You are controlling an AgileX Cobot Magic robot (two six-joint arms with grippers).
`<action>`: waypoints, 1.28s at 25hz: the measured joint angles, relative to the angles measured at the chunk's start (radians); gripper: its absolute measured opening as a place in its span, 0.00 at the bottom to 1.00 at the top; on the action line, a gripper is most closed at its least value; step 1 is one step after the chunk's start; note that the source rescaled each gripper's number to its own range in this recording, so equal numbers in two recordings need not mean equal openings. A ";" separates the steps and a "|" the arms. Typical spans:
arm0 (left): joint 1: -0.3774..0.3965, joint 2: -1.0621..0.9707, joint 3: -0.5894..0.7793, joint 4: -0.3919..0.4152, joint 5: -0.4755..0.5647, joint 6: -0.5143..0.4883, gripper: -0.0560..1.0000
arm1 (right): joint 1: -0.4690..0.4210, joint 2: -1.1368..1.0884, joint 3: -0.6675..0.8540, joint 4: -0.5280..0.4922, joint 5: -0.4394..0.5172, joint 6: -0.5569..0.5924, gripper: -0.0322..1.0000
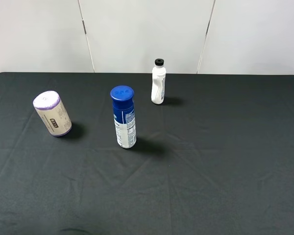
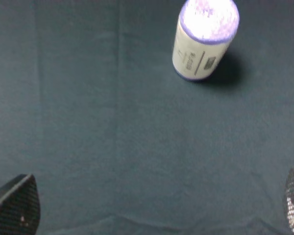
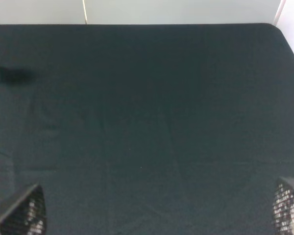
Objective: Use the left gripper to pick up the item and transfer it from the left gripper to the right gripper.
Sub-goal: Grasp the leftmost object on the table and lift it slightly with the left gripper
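The item (image 1: pixel 52 113), a short fat beige roll with purple ends and a small black label, stands upright at the left of the black table. It also shows in the left wrist view (image 2: pixel 203 39), well ahead of my left gripper (image 2: pixel 154 208). That gripper is open and empty, with only its fingertips (image 2: pixel 17 205) showing at the frame corners. My right gripper (image 3: pixel 159 208) is open and empty over bare cloth, its fingertips (image 3: pixel 22 211) far apart. Neither arm shows in the high view.
A blue-capped spray can (image 1: pixel 124 117) stands near the table's middle. A slim white bottle with a black cap (image 1: pixel 158 82) stands behind it, toward the back. The black tablecloth (image 1: pixel 220 161) has soft creases. A white wall runs along the far edge.
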 joint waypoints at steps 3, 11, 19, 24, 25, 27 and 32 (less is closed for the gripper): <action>-0.039 0.101 -0.026 0.000 -0.012 0.001 1.00 | 0.000 0.000 0.000 0.000 0.000 0.000 1.00; -0.113 0.386 -0.134 -0.001 -0.051 0.001 1.00 | 0.000 0.000 0.000 0.000 0.000 0.000 1.00; -0.130 0.594 -0.231 -0.001 -0.071 0.001 1.00 | 0.000 0.000 0.000 0.000 0.000 0.000 1.00; -0.130 0.658 -0.263 -0.001 -0.087 0.001 1.00 | 0.000 0.000 0.000 0.000 0.001 0.000 1.00; -0.130 0.673 -0.271 -0.001 -0.090 0.001 1.00 | 0.000 0.000 0.000 0.000 0.001 0.000 1.00; -0.130 0.699 -0.285 -0.001 -0.100 0.001 1.00 | 0.000 0.000 0.000 0.000 0.001 0.000 1.00; -0.157 0.763 -0.318 0.008 -0.110 0.002 1.00 | 0.000 0.000 0.000 0.000 0.001 0.000 1.00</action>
